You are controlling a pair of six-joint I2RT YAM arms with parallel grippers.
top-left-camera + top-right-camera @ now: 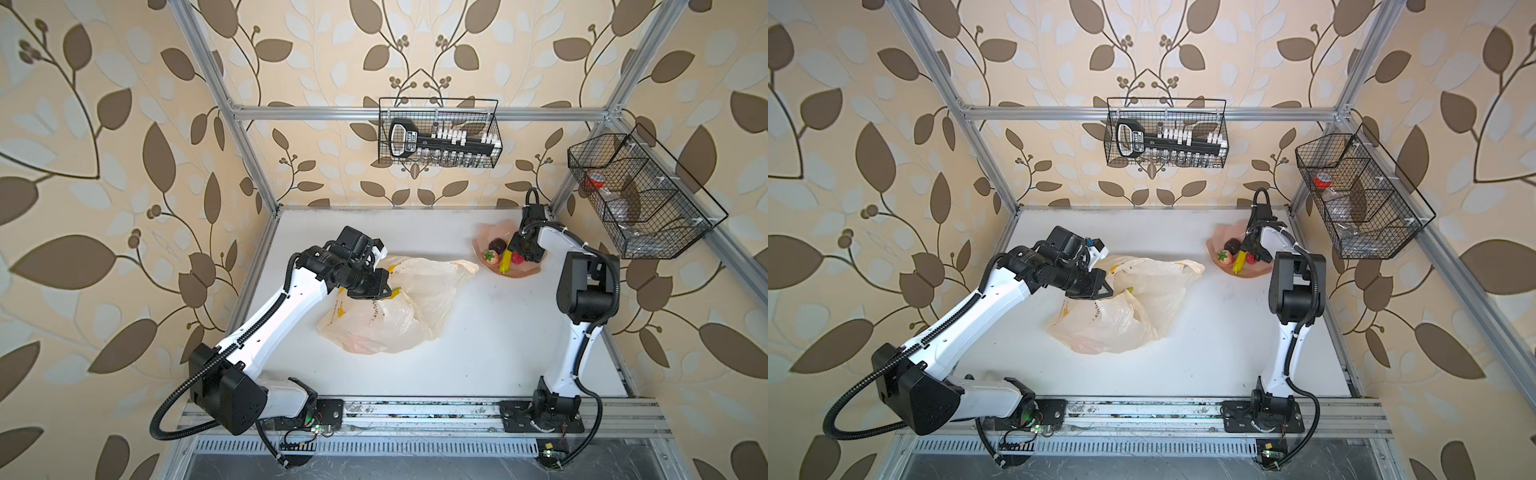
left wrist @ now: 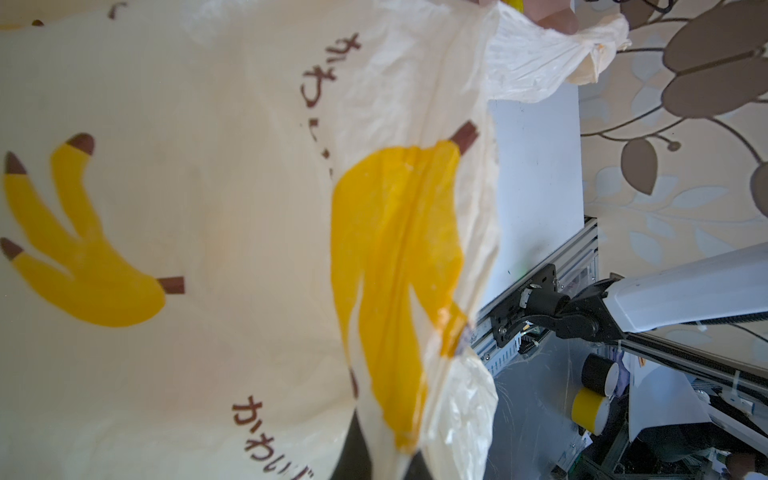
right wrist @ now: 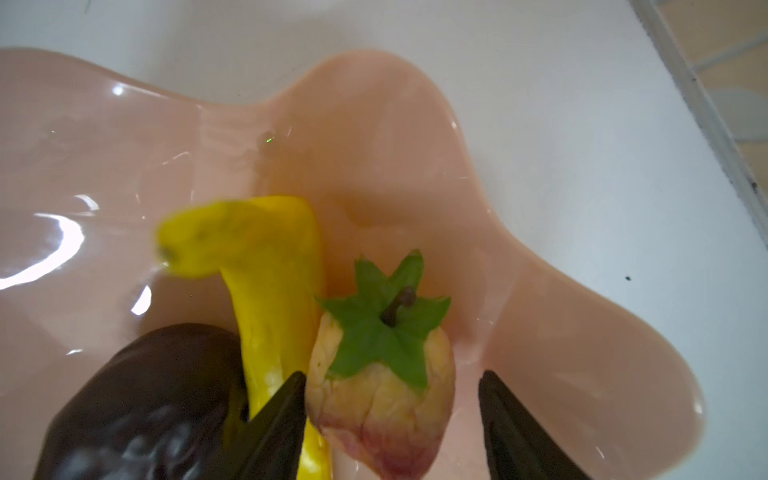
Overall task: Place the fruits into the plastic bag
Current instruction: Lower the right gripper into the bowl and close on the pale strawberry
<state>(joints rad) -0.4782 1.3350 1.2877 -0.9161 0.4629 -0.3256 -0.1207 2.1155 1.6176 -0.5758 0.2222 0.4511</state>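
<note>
Right gripper [image 3: 392, 376] hangs low over the pink plate [image 3: 561, 316], jaws parted astride a strawberry [image 3: 374, 411]; one finger touches it, the other stands apart. Banana [image 3: 270, 282] and dark piece [image 3: 141, 399] lie just beside. Left gripper [image 1: 382, 291] pinches the plastic bag [image 1: 399, 328] mid-table, well apart from the plate. Step in hand: the pick. Next, likely: close without nudging the banana, lift, carry to the bag's mouth.

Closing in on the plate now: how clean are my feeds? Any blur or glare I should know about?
Right wrist view: banana tip smeared, dark fruit soft near the lens, white glare streaks on the pink plate, strawberry leaves sharp. Left wrist view: plastic bag fills most of the frame, print slightly soft. In both top views: sharp and evenly lit.
</note>
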